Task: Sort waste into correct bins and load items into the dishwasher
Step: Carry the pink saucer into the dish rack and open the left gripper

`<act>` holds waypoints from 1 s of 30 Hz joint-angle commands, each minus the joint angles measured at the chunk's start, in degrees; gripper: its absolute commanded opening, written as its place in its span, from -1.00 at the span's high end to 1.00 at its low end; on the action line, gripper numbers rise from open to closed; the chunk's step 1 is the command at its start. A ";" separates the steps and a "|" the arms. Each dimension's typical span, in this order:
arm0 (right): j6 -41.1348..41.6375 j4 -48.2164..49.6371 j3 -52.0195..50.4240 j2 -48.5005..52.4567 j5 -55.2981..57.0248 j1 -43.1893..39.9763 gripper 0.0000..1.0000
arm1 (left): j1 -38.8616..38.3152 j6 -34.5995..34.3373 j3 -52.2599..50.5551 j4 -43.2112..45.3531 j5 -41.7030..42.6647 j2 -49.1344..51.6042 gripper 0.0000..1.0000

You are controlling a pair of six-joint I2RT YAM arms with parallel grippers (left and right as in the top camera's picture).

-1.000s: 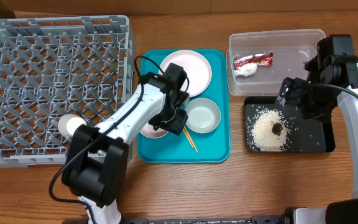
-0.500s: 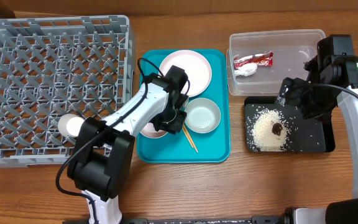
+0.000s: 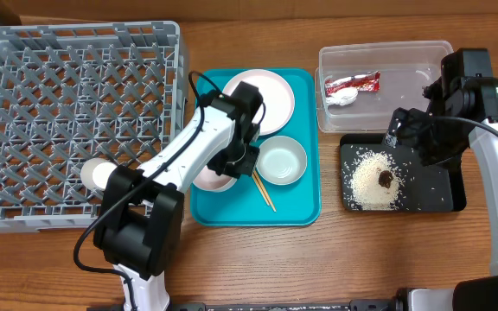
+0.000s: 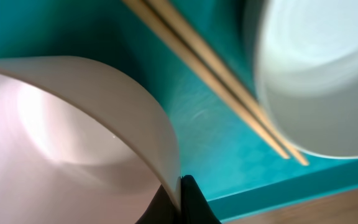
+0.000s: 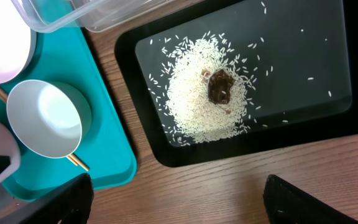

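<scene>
My left gripper (image 3: 236, 164) (image 4: 180, 186) is shut on the rim of the pale pink bowl (image 3: 213, 180) (image 4: 73, 137), which sits on the teal tray (image 3: 301, 212). The chopsticks (image 3: 263, 190) (image 4: 229, 81) lie right beside it, against the pale green-white bowl (image 3: 282, 160) (image 4: 319, 74). The white plate (image 3: 266, 99) is at the tray's back. A small white cup (image 3: 96, 173) stands in the grey dishwasher rack (image 3: 76, 30). My right gripper (image 3: 422, 138) (image 5: 188, 205) hangs open and holds nothing, at the near edge of the black tray (image 3: 439, 203) (image 5: 328, 118), which holds rice (image 3: 372, 180) (image 5: 197, 106) and a brown lump (image 3: 386, 179) (image 5: 219, 86).
The clear tub (image 3: 387, 47) behind the black tray holds the red-and-white wrapper (image 3: 353, 84) and a white tissue wad (image 3: 342, 98). The rack fills the table's left side. Bare wood runs along the front edge.
My left gripper has closed onto the pink bowl's rim and its wrist has shifted slightly. The right arm has not moved.
</scene>
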 commanded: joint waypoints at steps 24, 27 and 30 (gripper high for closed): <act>-0.02 -0.48 0.79 -0.83 0.59 -0.13 -0.79 | 38.45 29.22 15.65 -1.92 46.31 -10.03 0.92; -0.02 -0.50 0.79 -0.85 0.59 -0.11 -0.79 | 41.97 30.45 15.65 -1.97 51.17 -7.32 0.92; -0.02 -0.70 0.79 -0.85 0.59 -0.13 -0.79 | 44.59 32.20 15.65 -1.97 56.72 -4.20 0.92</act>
